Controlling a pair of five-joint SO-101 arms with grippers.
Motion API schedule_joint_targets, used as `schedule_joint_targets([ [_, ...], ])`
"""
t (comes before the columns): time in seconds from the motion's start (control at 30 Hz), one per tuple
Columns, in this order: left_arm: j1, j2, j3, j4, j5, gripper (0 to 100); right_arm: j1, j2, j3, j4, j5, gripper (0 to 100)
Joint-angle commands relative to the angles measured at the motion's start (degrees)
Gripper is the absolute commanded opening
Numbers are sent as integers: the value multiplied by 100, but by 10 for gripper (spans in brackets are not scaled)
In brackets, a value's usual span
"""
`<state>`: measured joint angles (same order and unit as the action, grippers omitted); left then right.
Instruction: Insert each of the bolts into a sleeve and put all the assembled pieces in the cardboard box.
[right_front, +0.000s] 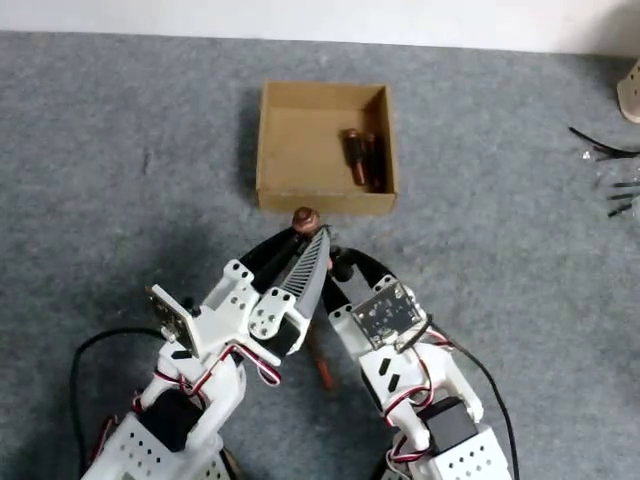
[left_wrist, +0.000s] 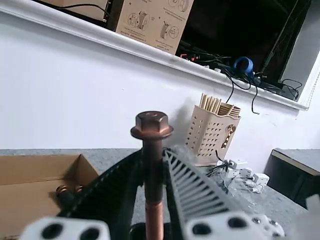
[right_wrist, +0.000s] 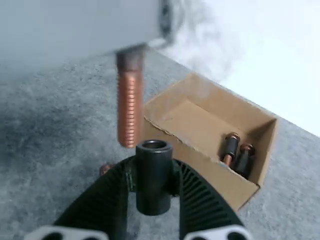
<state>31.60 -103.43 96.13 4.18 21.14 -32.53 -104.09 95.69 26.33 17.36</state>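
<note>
Grey, carpet-like worktop (right_front: 100, 150) below a white wall (left_wrist: 60, 100). On a ledge above the wall, a printed carton (left_wrist: 150, 20) and a tangle of dark cables (left_wrist: 240, 75).

Toward the far side of the worktop, an open cardboard box (right_front: 300, 140), standing upright. Inside, against one wall, two assembled pieces (right_front: 362, 158) side by side, with copper heads poking out of dark sleeves.

Just in front of the box's near wall, close together, both hands. Left hand (right_front: 305, 238) clenched on a copper bolt (left_wrist: 151, 150), gripped by the shank a little below the flanged hex head. Bolt held upright, head on top, threaded end hanging below the fingers (left_wrist: 200, 195).

Right hand (right_wrist: 152, 185) beside and lower, grasping a black sleeve (right_wrist: 152, 180) around its middle. Sleeve upright, open mouth facing up. From the right wrist view, the bolt's threaded tip close beside that mouth and about level with the rim, not inside it. Impossible to tell whether tip and sleeve touch.

Between the two arms, nearer their bases, a second bolt (right_front: 320, 365) lying flat on the worktop.

Off to one side by the wall, a pale perforated holder (left_wrist: 212, 130) full of thin sticks. Near the worktop's edge, a few small black strips (right_front: 605, 150).
</note>
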Motion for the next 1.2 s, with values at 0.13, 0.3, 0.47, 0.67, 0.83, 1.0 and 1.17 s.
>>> schedule_joint_targets([
  [0.13, -154, -75, 101, 9, -44, 4, -163, -66, 620, -637, 79, 5],
  [0.3, -189, -75, 101, 9, -44, 4, -312, -66, 620, -611, 88, 5],
  [0.47, -295, -92, 101, -70, -53, 4, -576, -66, 620, -382, 510, 5],
  [0.67, -523, -66, 101, -387, -18, 4, -699, -66, 620, -347, 730, 5],
  [0.83, -541, -66, 101, -387, -35, 4, -699, -66, 585, -330, 730, 5],
  [1.0, -435, -57, 101, -88, -26, 4, -690, -66, 576, -347, 730, 5],
  [1.17, -435, -57, 101, 149, -44, 4, -629, -66, 576, -347, 730, 5],
])
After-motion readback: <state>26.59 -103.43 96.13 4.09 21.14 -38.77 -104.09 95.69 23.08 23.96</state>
